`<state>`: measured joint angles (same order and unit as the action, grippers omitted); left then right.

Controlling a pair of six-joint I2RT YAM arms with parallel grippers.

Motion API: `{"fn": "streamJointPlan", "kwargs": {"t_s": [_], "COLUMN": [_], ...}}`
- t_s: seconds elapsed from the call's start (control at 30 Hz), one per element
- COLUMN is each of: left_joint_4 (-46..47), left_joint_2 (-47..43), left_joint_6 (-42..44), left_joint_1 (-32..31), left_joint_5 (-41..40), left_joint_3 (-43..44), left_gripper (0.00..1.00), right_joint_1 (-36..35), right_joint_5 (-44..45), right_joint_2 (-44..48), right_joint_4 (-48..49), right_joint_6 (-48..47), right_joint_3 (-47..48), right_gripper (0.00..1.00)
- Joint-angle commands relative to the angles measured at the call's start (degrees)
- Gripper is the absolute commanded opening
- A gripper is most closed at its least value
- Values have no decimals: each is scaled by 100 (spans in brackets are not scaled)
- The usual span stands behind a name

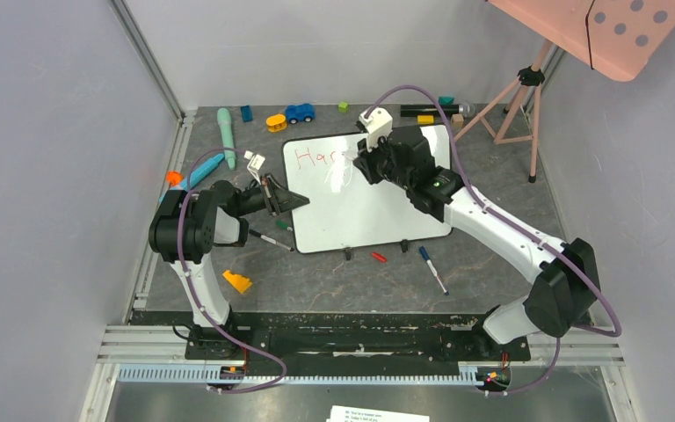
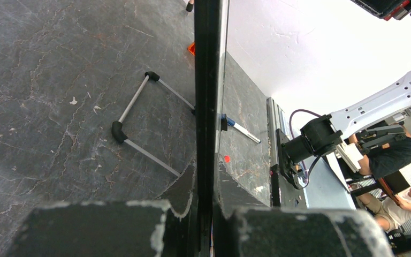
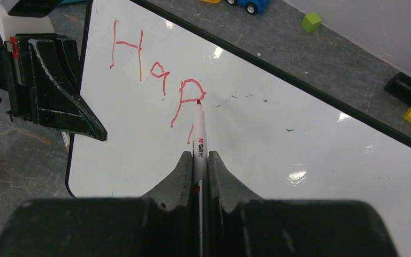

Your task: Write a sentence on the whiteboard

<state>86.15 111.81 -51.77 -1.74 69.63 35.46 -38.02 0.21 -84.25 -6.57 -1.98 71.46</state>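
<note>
Left arm: base near-left, elbow folded up at the left, forearm pointing right. The left gripper (image 1: 286, 200) sits on the left edge of the whiteboard (image 1: 360, 215). It is clamped across the black rim. In the wrist view the rim runs edge-on straight between the two fingers (image 2: 112, 230) and touches both.

The whiteboard is mid-table, long sides running left-right and slightly skewed, with small black feet showing along its near edge.

The sentence (image 3: 159, 69) so far reads only "Hap", in red, in the board's far-left area. There is also one short red stroke just below the "p".

Right arm: base near-right, elbow out to the right. The white forearm runs up-left over the board's near-right corner, and the wrist is over the board's far middle. The right gripper (image 3: 200, 160) is closed on a marker (image 3: 199, 140). The barrel is pinched between both pads and points forward and down. Its red tip touches the board at the right side of the "p" loop.

Loose on the table along the board's near edge, left to right:
- black marker (image 1: 270, 239), just beside the near-left corner
- red cap (image 1: 378, 257)
- blue-capped marker (image 1: 431, 268)

None of them touches the board.
</note>
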Motion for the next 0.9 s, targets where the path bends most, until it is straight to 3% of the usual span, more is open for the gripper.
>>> {"fn": "streamJointPlan", "kwargs": {"t_s": [0.0, 0.87], "left_joint_4": [306, 306], "left_joint_2": [-54, -45], "left_joint_6": [517, 510], "left_joint_1": [-55, -51], "left_joint_5": [60, 67], "left_joint_3": [-57, -42], "left_gripper": [2, 2], "right_joint_1": [57, 72], "right_joint_5": [-3, 516], "right_joint_2": [-165, -516], "right_joint_4": [69, 3], "right_joint_6": [-26, -171], "right_joint_3": [324, 556], "right_gripper": [0, 0]}}
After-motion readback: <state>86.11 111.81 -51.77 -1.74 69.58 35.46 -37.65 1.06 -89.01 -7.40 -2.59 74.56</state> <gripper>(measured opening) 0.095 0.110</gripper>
